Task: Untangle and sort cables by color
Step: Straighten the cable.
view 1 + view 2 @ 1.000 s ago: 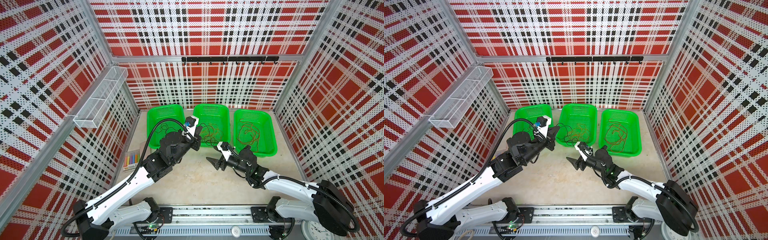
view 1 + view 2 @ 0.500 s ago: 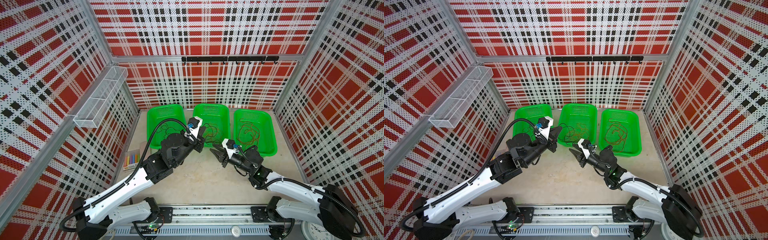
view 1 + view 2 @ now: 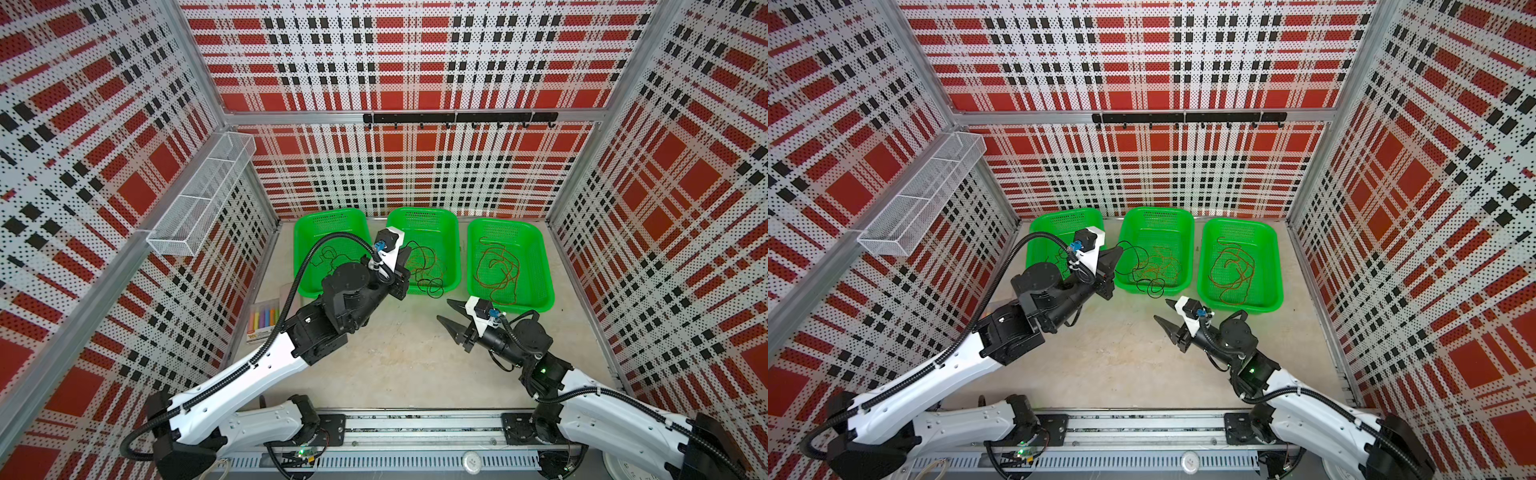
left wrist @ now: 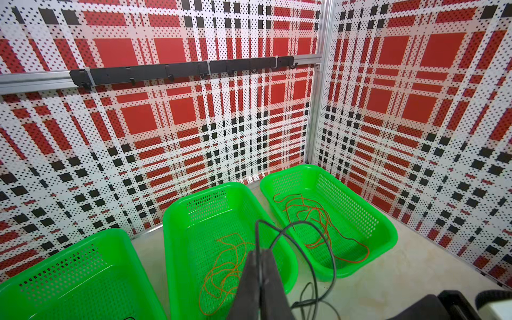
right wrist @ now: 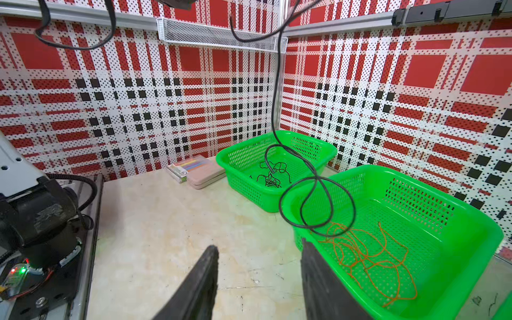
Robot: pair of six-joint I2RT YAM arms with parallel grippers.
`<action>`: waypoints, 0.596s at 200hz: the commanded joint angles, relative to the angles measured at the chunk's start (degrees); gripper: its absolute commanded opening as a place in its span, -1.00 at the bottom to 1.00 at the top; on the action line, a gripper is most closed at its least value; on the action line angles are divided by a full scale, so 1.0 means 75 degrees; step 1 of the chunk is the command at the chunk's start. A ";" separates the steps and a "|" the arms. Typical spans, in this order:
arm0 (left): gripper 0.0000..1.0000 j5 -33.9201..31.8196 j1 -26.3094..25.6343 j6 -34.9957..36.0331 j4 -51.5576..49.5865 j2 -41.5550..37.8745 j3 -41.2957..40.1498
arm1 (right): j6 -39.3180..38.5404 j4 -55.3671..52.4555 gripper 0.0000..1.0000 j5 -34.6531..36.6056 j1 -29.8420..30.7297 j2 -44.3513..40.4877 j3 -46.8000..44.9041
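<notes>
Three green baskets stand in a row: left (image 3: 328, 220), middle (image 3: 422, 214), right (image 3: 505, 226). Black cables (image 5: 273, 173) lie in the left one, orange cables (image 3: 428, 266) in the middle one, reddish-brown cables (image 3: 498, 266) in the right one. My left gripper (image 3: 405, 253) hangs over the middle basket's near-left edge, shut on a black cable (image 4: 331, 249). That cable loops down over the basket's front rim (image 3: 435, 287). My right gripper (image 3: 445, 309) is open and empty, well above the table in front of the gap between the middle and right baskets.
A pack of coloured chalks (image 3: 264, 318) lies by the left wall in front of the left basket. A wire mesh shelf (image 3: 203, 191) sticks out from the left wall. A black hook rail (image 3: 457, 118) runs along the back wall.
My right gripper moved toward the middle basket's front with its jaws narrowing, then drew back a little. The left gripper kept its hold and lifted slightly toward the back.
</notes>
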 commanded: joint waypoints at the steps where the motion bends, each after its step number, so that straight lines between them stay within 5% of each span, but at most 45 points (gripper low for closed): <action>1: -1.00 -0.0034 -0.0045 0.0068 0.0054 0.0079 0.0206 | -0.0447 -0.0381 -0.04 -0.0056 0.0056 -0.0026 0.0193; 119: -1.00 -0.0077 -0.0323 -0.0049 0.0171 0.0244 0.0182 | -0.0852 -0.0034 -0.24 0.0582 0.0391 0.1616 0.1369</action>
